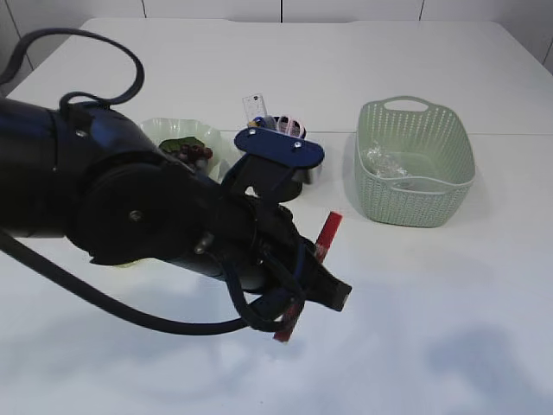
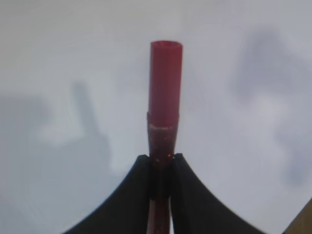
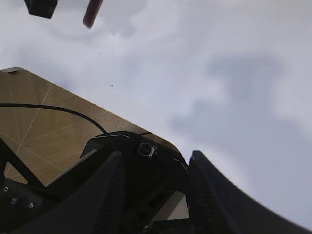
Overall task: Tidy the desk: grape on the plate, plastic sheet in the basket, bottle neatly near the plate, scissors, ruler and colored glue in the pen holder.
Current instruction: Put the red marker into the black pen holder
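The left tool (image 2: 160, 168) gripped the red glue tube (image 2: 165, 97) above the white surface (image 1: 432, 303); grapes (image 1: 192, 153) lay plated, plastic sheet (image 1: 384, 162) basketed (bottle unseen); the right tool (image 3: 156, 180) hung open, empty; the pen holder (image 1: 298, 173) awaited the tube.

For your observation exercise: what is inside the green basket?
The green basket holds the crumpled clear plastic sheet near its left wall. Its front wall hides part of the floor.

No readable text anywhere
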